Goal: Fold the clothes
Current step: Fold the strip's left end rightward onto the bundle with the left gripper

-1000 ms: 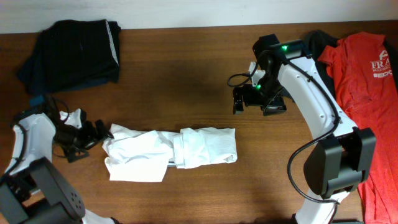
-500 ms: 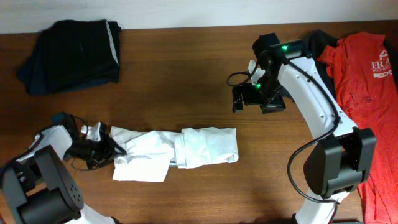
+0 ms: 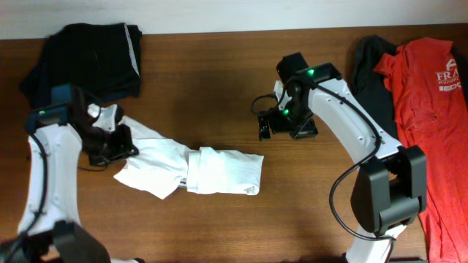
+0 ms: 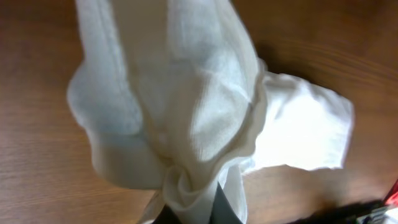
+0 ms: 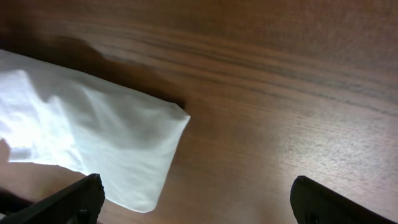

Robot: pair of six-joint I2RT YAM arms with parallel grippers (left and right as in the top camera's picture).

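Observation:
The white T-shirt (image 3: 212, 169) lies as a long rolled bundle across the middle of the table. My left gripper (image 3: 111, 143) is shut on its left end, and the bunched white cloth (image 4: 199, 106) hangs from the jaws (image 4: 193, 208) above the wood. My right gripper (image 3: 284, 128) hovers open, above and to the right of the bundle's right end. In the right wrist view that end of the shirt (image 5: 93, 143) lies by the left finger (image 5: 78, 199), and reaches in between the fingers (image 5: 199, 202), with bare wood beside it.
A dark folded garment (image 3: 88, 62) lies at the back left. A red T-shirt with white lettering (image 3: 431, 95) is spread at the right edge, over a dark grey one (image 3: 368, 58). The table's back edge meets a pale wall.
My left gripper closed on the white shirt's left end and drew it up and towards the back; the bundle shifted left. My right arm moved left, closer to the shirt.

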